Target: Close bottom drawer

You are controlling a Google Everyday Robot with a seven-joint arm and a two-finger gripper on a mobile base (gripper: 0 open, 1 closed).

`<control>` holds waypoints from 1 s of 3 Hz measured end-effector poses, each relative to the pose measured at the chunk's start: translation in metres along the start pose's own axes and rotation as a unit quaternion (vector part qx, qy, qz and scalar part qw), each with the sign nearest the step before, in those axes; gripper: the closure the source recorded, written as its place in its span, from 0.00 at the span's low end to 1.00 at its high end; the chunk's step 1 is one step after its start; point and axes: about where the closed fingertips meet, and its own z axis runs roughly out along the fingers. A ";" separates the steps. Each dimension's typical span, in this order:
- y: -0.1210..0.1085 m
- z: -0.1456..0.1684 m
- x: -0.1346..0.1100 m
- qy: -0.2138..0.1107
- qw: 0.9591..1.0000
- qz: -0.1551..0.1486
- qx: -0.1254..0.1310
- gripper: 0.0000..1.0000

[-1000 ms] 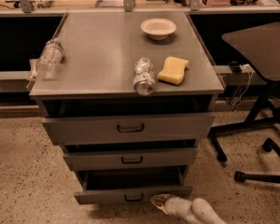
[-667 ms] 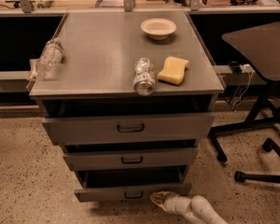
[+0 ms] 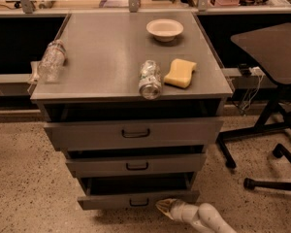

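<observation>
The bottom drawer (image 3: 136,200) is the lowest and narrowest of three grey drawers in the cabinet, with a small dark bar handle (image 3: 138,202). It stands pulled out, its dark interior showing above the front. My gripper (image 3: 161,206) comes in from the lower right on a white arm, its tip low against the right part of the drawer front, just right of the handle.
The top drawer (image 3: 135,132) and middle drawer (image 3: 136,165) also stand partly open. On the cabinet top (image 3: 102,57) lie a plastic bottle (image 3: 51,61), a can (image 3: 150,79), a yellow sponge (image 3: 180,73) and a white bowl (image 3: 165,29). Chair legs (image 3: 262,144) stand at right.
The gripper has stayed at the bottom drawer's front, shifting slightly. The drawer front looks about as far out as before.
</observation>
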 end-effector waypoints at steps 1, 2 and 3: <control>0.000 0.000 0.000 0.000 1.000 0.000 0.000 0.11; 0.000 0.000 0.000 0.000 1.000 0.000 0.000 0.00; 0.000 0.001 -0.001 0.003 1.000 -0.001 0.000 0.00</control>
